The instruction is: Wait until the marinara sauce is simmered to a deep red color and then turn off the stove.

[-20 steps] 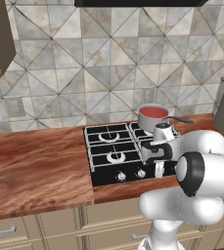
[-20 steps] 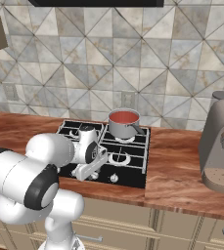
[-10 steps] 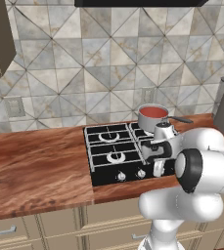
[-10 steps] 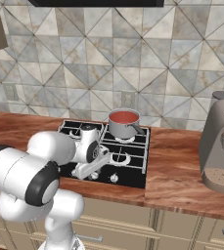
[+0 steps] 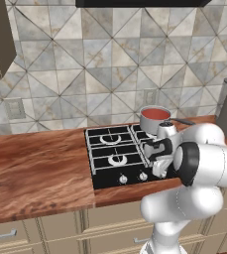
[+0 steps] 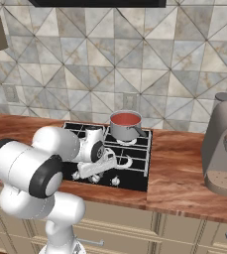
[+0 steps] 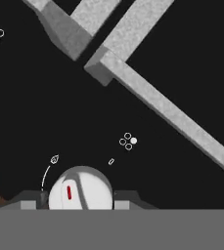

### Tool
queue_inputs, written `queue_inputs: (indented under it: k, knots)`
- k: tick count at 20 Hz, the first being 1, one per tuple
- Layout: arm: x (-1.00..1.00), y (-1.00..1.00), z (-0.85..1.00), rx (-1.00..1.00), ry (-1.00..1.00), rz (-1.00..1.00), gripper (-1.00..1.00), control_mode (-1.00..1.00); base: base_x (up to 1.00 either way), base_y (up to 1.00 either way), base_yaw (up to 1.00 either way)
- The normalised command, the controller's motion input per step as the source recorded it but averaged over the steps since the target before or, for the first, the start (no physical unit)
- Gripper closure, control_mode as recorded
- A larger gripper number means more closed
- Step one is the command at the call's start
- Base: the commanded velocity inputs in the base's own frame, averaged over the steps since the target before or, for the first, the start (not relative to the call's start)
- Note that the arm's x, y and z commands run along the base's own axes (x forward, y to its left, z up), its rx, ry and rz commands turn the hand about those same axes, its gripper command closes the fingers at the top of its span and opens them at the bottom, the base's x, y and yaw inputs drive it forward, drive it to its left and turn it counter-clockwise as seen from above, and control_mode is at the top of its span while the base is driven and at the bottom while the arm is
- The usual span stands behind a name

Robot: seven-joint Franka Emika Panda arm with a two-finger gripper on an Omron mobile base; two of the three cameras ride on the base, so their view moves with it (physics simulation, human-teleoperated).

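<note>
At the bottom of the hand view, the silver knob [image 7: 80,188] is cut off by the lower edge, clamped between the closed gripper [image 7: 79,199] fingertips. Right of centre, on the stove [image 5: 116,155], a grey bar of the grate is seen.

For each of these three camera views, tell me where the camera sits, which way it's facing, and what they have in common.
Left base view: behind the arm on its left, looking forward and down at the stove; the white arm rises at lower right.
Right base view: behind on the right, same stove, arm at lower left, coffee machine on the counter.
Hand view: on the hand, close over a stove knob between the end effector fingertips.
Both base views share the saucepan of marinara sauce.
</note>
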Motion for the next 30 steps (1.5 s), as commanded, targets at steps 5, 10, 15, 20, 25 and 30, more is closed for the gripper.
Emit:
queue_inputs:
  k: [5,10,15,20,25,30]
  knots:
    - [-0.14,0.00,-0.48,-0.03,-0.03,-0.39,1.00,-1.00,0.00,0.00,0.00]
    - [-0.06,0.00,-0.55,-0.02,-0.05,-0.46,1.00,-1.00,0.00,0.00,0.00]
    - [-0.02,0.00,-0.54,0.00,-0.08,-0.47,1.00,-1.00,0.00,0.00,0.00]
    - [-0.04,0.07,-0.55,0.00,-0.11,-0.46,1.00,-1.00,0.00,0.00,0.00]
    - [-0.03,0.09,-0.52,0.00,-0.13,-0.43,1.00,-1.00,0.00,0.00,0.00]
    - [0.01,0.05,-0.22,-0.01,-0.08,-0.20,1.00,-1.00,0.00,0.00,0.00]
